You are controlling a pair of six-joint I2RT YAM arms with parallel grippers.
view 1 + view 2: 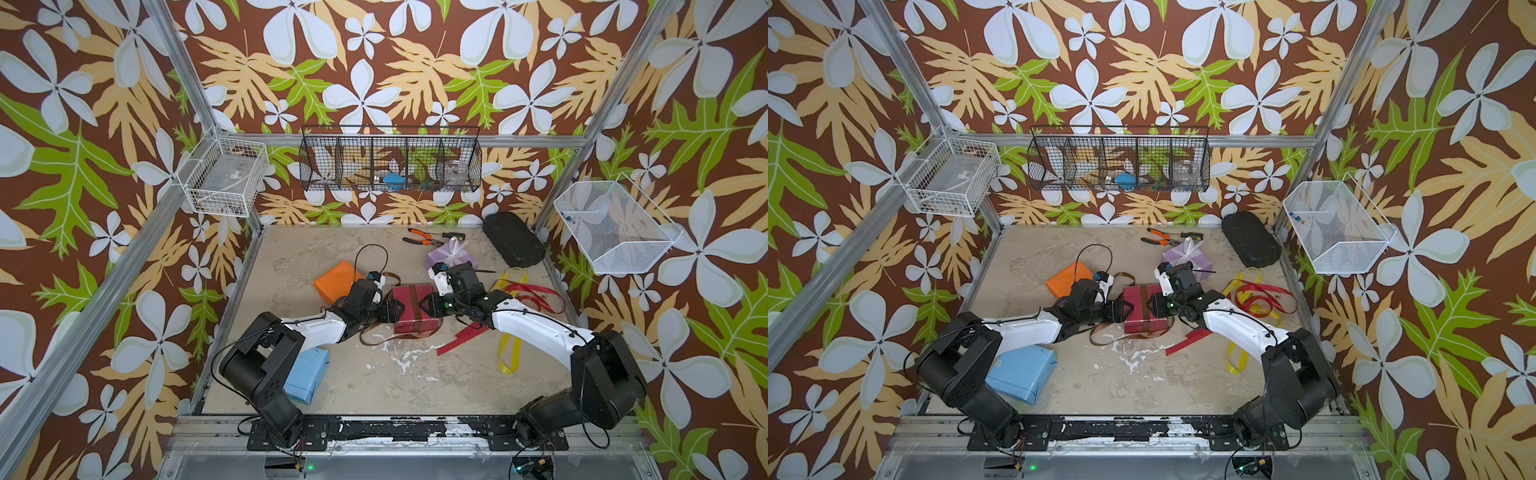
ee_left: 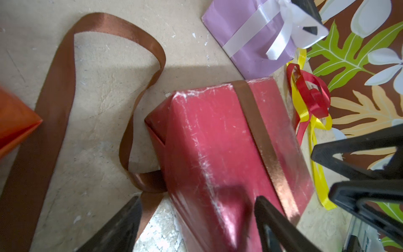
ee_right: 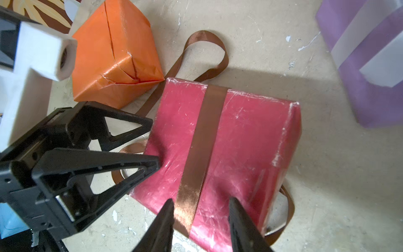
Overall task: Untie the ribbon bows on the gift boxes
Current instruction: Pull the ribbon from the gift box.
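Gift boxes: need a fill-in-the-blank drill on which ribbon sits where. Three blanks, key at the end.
1. The lilac glossy paper box carries a tied satin bow coloured ____.
2. The dark red glossy paper box is banded by a narrow satin ribbon coloured ____.
3. The orange glossy paper box has ____ ribbon around it.

Missing words: white; brown; no.

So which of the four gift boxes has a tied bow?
The lilac box, white bow on top. The orange box and light blue box are bare; the dark red box has only a loose brown ribbon.
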